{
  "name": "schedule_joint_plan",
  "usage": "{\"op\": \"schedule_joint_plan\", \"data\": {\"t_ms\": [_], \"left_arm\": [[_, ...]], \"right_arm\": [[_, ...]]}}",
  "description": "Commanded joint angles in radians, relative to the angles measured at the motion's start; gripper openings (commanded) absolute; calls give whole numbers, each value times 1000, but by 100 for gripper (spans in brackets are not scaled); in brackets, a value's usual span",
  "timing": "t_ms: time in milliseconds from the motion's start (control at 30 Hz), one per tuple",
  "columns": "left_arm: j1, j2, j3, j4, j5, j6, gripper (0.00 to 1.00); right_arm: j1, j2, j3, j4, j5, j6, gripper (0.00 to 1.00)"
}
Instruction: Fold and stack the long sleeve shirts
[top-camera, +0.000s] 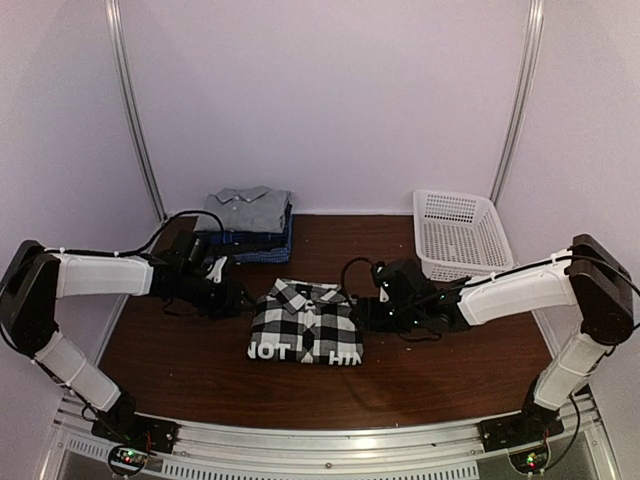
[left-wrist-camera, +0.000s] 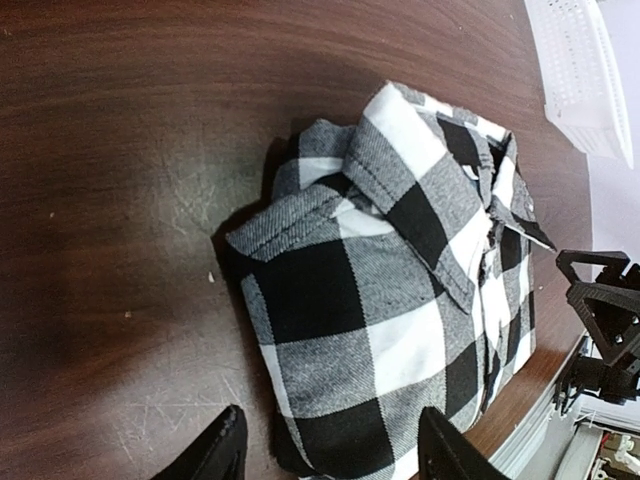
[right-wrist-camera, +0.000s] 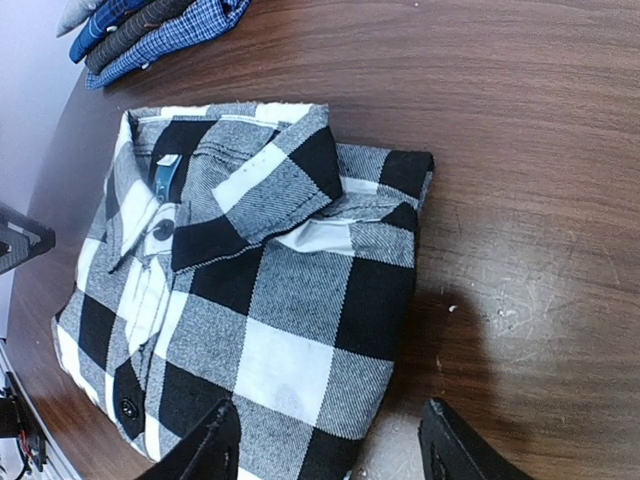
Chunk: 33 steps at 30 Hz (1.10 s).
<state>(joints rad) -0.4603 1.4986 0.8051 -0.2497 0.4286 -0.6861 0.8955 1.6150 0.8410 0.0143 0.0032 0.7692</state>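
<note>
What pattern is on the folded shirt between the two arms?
The folded shirt has big black, white and grey checks, clearest in the right wrist view.

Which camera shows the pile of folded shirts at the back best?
The top external view: the whole pile shows, grey shirt uppermost. The right wrist view catches only a corner of it; the left wrist view misses it.

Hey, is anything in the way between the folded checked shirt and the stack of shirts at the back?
Nothing visible. Only bare table lies between the checked shirt and the stack; the left gripper sits open just left of that path.
</note>
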Motion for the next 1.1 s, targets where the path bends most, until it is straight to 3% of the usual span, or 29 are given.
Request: {"op": "schedule_joint_plan", "data": {"t_ms": [0,700,933,1067], "left_arm": [[0,44,-35,104,47,7,60],[-49,133,-90,195,56,-31,55],[-87,170,-62,236,39,-87,36],[-112,172,-13,217,27,-103,18]], "right_arm": [[-11,60,41,27,-52,-15,59],[-15,221,98,27,-92,-22,52],[-9,257,134,23,-107,-27,44],[-7,268,156,19,-130,-31,32]]}}
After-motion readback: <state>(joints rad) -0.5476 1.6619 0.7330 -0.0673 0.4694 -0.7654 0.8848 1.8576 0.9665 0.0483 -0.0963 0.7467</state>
